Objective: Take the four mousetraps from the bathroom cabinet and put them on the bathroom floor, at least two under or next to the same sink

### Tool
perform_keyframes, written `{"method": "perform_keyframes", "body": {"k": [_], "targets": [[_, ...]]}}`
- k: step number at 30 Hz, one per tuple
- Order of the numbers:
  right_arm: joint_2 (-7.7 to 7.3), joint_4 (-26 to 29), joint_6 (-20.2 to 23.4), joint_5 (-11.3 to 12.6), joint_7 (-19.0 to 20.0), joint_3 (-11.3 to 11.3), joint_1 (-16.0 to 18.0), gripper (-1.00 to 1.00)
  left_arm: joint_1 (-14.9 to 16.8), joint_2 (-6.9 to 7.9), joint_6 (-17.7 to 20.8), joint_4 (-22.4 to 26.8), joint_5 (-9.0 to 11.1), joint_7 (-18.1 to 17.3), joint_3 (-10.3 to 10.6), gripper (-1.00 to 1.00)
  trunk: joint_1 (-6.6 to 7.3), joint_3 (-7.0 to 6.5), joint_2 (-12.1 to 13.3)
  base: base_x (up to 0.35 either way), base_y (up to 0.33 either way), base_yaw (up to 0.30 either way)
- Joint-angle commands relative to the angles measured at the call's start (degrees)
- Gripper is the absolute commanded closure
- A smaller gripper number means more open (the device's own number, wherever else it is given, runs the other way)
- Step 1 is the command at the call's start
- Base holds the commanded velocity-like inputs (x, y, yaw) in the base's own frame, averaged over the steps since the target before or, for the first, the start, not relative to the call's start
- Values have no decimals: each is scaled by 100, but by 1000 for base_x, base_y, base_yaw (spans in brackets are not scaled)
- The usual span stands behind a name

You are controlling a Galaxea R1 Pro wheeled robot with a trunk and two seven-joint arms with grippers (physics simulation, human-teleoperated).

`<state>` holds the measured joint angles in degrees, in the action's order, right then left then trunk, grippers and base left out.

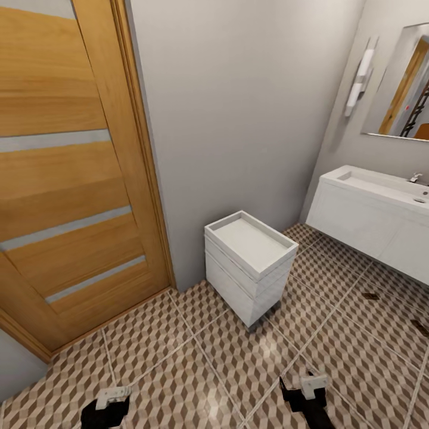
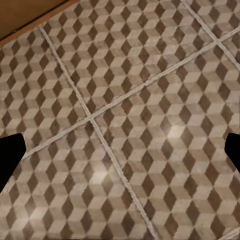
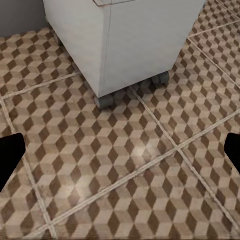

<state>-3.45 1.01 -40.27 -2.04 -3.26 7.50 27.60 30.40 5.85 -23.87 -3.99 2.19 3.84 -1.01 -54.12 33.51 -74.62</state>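
The cube-patterned bathroom floor [image 1: 196, 363] spreads below me. The white wall-hung sink [image 1: 381, 196] with its chrome tap [image 1: 415, 177] is at the right. Two tiny dark flat pieces that look like mousetraps [image 1: 370, 295] [image 1: 420, 326] lie on the tiles in front of it, one of them close under its front edge. The orange-brown cabinet is out of view. My left gripper [image 1: 107, 406] [image 2: 120, 155] and right gripper [image 1: 305, 394] [image 3: 120, 155] hang low over the floor, both open and empty.
A small white drawer unit [image 1: 250, 265] on castors stands against the grey wall, close ahead of my right gripper. A wooden door [image 1: 65, 179] takes up the left. A mirror [image 1: 399, 83] and a wall lamp [image 1: 359, 74] hang above the sink.
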Motion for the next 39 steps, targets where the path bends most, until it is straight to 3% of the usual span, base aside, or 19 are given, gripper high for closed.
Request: {"method": "perform_keyframes", "body": {"k": [1, 3, 7, 11, 16, 23, 28, 33, 37, 39], "targets": [[81, -4, -166, -16, -52, 24, -89, -100, 10, -25, -43, -21, 19, 168, -9, -100, 0, 5, -3, 0, 0, 0], [171, -4, -381, -16, -84, 24, -171, -100, 10, -43, -44, -18, 19, 282, -10, -100, 0, 5, -3, 0, 0, 0], [521, -11, -1096, -22, -377, 24, -423, -100, 8, -55, -48, -15, 38, 432, -38, -100, 0, 5, -3, 0, 0, 0], [659, -12, -1316, -26, -853, 24, -540, -100, 5, -51, -60, -16, 119, 463, -100, -100, 0, 5, -3, 0, 0, 0], [688, -6, -1310, -32, -1151, 24, -586, -100, 8, -45, -165, -37, 163, 453, -129, -100, 0, 5, -3, 0, 0, 0], [693, -3, -1285, -33, -1223, 26, -596, -100, 5, 5, -1033, -61, 173, 420, -136, -100, 0, 5, -3, 0, 0, 0], [553, 6, -1249, -33, -1232, 24, -597, -100, -122, 39, -1262, -66, 170, 411, -136, -100, 0, 5, -3, 0, 0, 0], [262, 11, -1216, -26, -1219, 26, -598, -100, -231, 112, -1387, -66, 169, 357, -135, -100, 0, 5, -3, 0, 0, 0], [30, 18, -1206, -19, -1204, 25, -598, -100, -277, 136, -1462, -66, 167, 93, -130, -100, 0, 5, -3, 0, 0, 0], [-8, 19, -1205, -18, -1201, 25, -598, -100, -307, 140, -1472, -67, 166, -2, -132, -100, 0, 5, -3, 0, 0, 0]]}}
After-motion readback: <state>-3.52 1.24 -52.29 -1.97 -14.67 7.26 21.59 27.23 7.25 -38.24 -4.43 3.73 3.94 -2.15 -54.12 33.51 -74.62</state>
